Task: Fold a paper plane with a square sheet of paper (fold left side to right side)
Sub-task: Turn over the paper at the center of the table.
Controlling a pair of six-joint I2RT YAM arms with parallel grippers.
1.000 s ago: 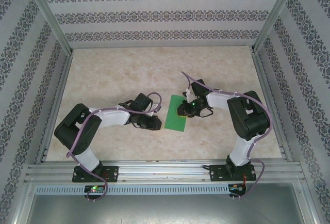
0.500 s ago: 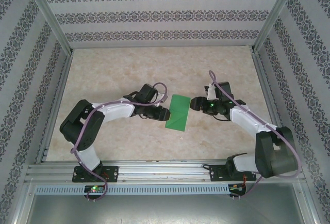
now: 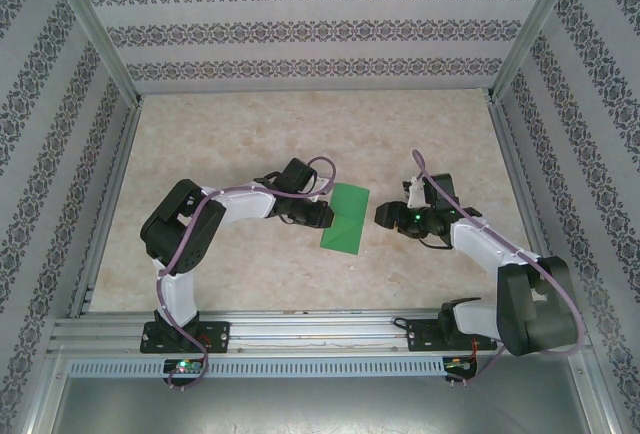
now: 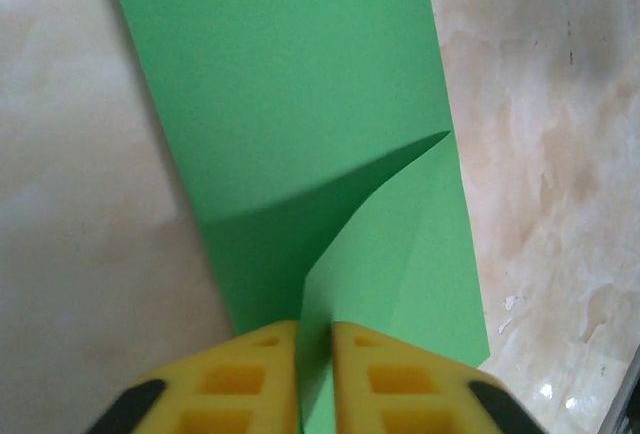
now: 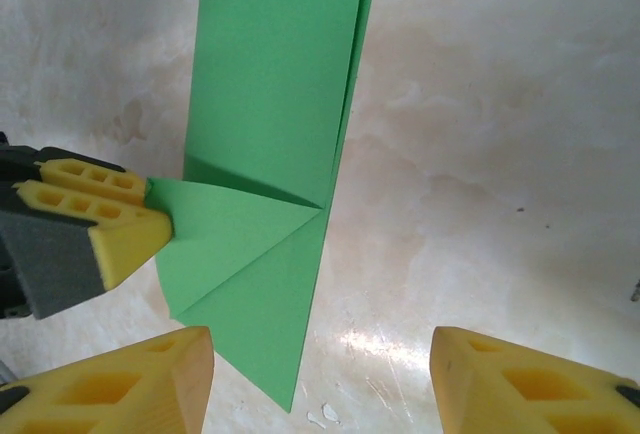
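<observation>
My left end effector [image 3: 322, 217], top view: at the left edge of the thin bright green folded sheet of paper [image 3: 347, 216], which lies mid-way on the beige marbled surface [image 3: 230, 144] between both arms. My right end effector [image 3: 383, 216] sits just off the sheet's right edge, apart from it.

Left wrist view: left end effector [image 4: 315, 339] clamped narrow on the sheet [image 4: 290, 84], with the yellow pads [image 4: 265, 374] pinching a raised flap of the near layer. The flap peels up in a slanted crease toward the right edge. The rest lies flat.

Right wrist view: right end effector [image 5: 320, 379] spread wide, holding nothing, hovering over the near tip of the sheet [image 5: 270, 74]. Left end effector [image 5: 140, 212] comes in from the left, gripping the corner of a triangular flap. Doubled edges show along the sheet's right side, so it looks already halved.

To do this step well, my judgement:
- Carry the pinched left flap across in a low arc. Don't tug, as thin paper will slide or buckle.
- Bring the right end effector down on the flat part first to pin the sheet.
- Line up the flap edge with the right edge before letting go, then press along the fold.
- Risk: the whole sheet drags with my left pull.
</observation>
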